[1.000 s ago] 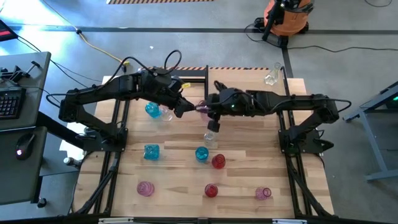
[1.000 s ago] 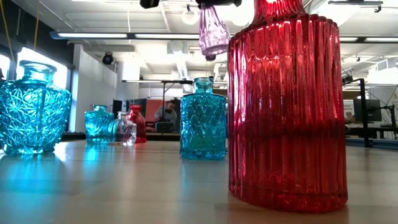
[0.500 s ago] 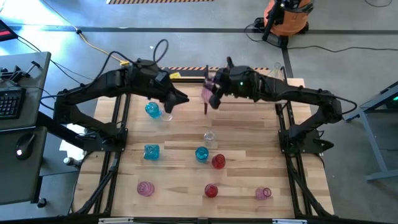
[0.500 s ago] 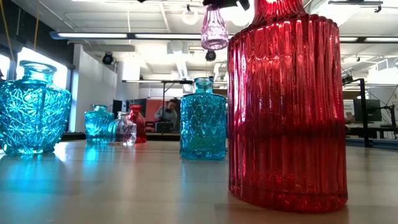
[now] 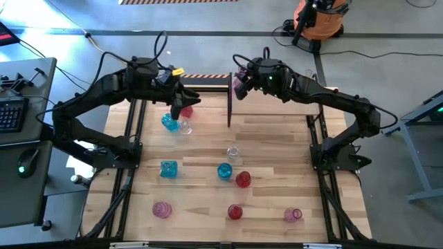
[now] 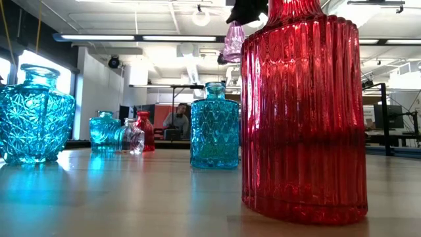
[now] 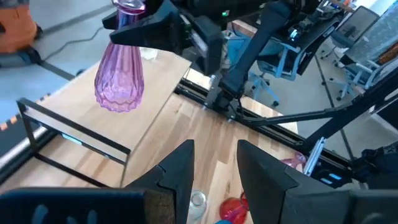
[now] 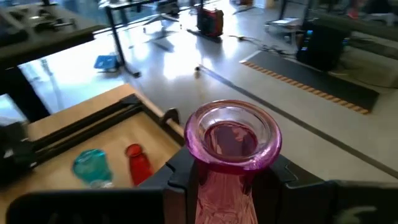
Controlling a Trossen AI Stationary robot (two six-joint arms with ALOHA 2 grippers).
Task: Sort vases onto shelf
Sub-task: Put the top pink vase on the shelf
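Holding a pink ribbed glass vase [image 7: 120,78] by its neck, the right gripper [image 5: 240,84] has it hanging in the air over the far edge of the table, right by the pale wooden shelf board with thin black metal bars [image 5: 277,93]. From the right wrist camera you look straight down into the vase's round open mouth, with the two dark fingers [image 8: 181,169] pinched on either side of the neck. In the low view it dangles high up, well clear of the tabletop.

The left gripper [image 5: 181,105] hovers above the far left part of the planked wooden tabletop [image 5: 201,200], just over a round turquoise glass vase [image 5: 168,122], a small clear glass vase [image 5: 185,126] touching it, and a small red glass vase [image 5: 186,111] just behind. Its jaws stand a narrow way apart with nothing between them, going by the left wrist camera.

The rest is scattered on the table: a small clear bottle [image 5: 233,152] near the middle, a squarish turquoise faceted vase [image 5: 168,168], a round turquoise vase [image 5: 224,171] with a red round vase [image 5: 243,180] just beside it, then along the near edge a pink round vase [image 5: 161,209], a red ribbed vase [image 5: 235,211] and a pink-red small vase [image 5: 293,215]. One clear vase [image 5: 302,86] already sits at the shelf's far right corner.
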